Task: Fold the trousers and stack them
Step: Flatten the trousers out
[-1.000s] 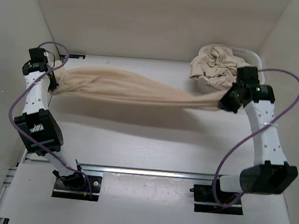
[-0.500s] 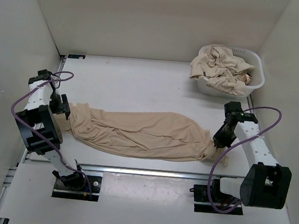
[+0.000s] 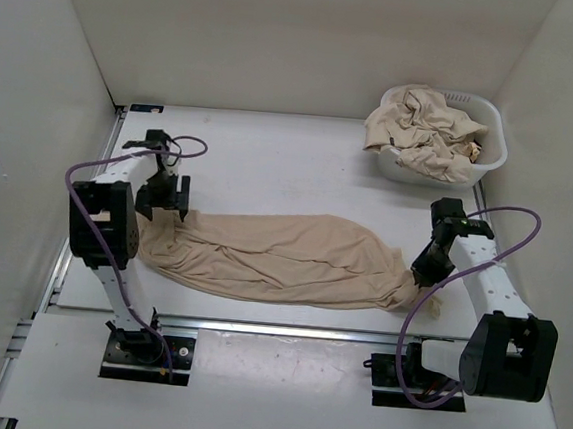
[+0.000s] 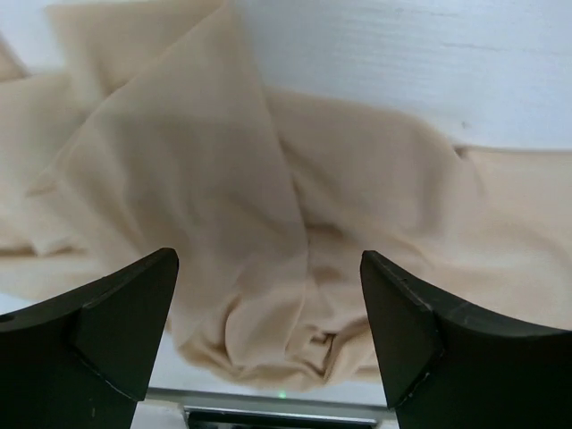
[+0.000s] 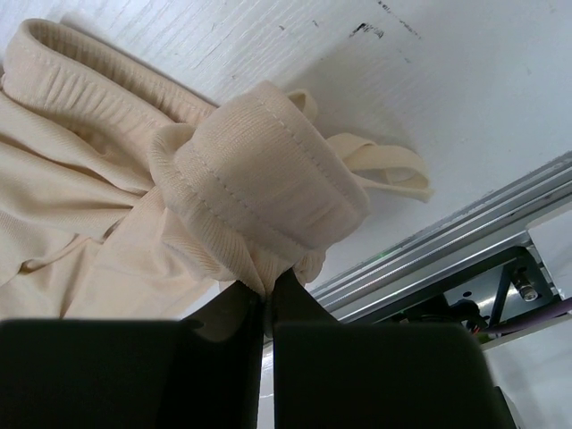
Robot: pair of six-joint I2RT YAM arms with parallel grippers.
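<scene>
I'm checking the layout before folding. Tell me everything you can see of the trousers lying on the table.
The trousers are plain beige, of thin soft fabric, stretched left to right across the near half of the white table, flat but creased, not yet folded. The right end bunches into a ribbed, stitched band that the right gripper pinches. The left end lies in loose overlapping folds beneath the open left gripper, which holds nothing.

The trousers [image 3: 273, 257], stretched aloft 1 second ago, now lie flat; the left gripper [image 3: 165, 204] has released them.
</scene>
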